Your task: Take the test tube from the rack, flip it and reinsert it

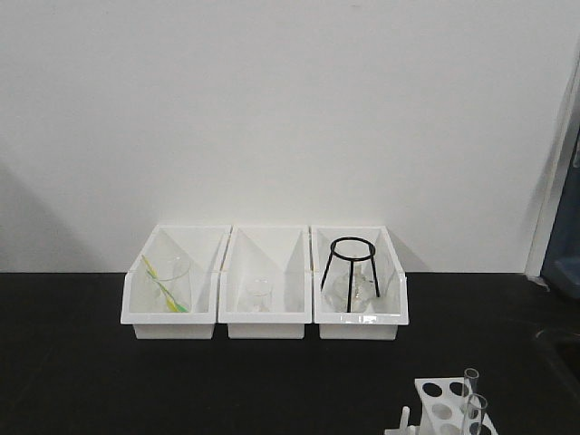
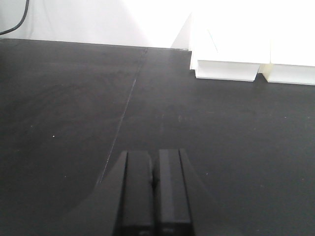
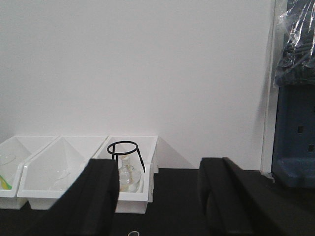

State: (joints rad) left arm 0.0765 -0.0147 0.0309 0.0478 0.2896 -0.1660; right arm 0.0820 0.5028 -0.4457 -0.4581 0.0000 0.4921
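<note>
While two test tubes (image 1: 472, 399) stand in the rack (image 1: 441, 403), left claw (image 2: 154, 196) pressed together (low over table), right claw (image 3: 157, 196) spread.

A lab: black bench (image 1: 82, 381), glassware bins (image 1: 265, 285), tripod stand (image 1: 350, 272), rack (image 1: 441, 403).

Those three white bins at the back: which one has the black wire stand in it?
The right-hand bin, nearest the rack. A black ring-topped tripod stand sits inside it. The middle bin holds only small glassware; the left bin holds a beaker with yellow-green sticks.
</note>
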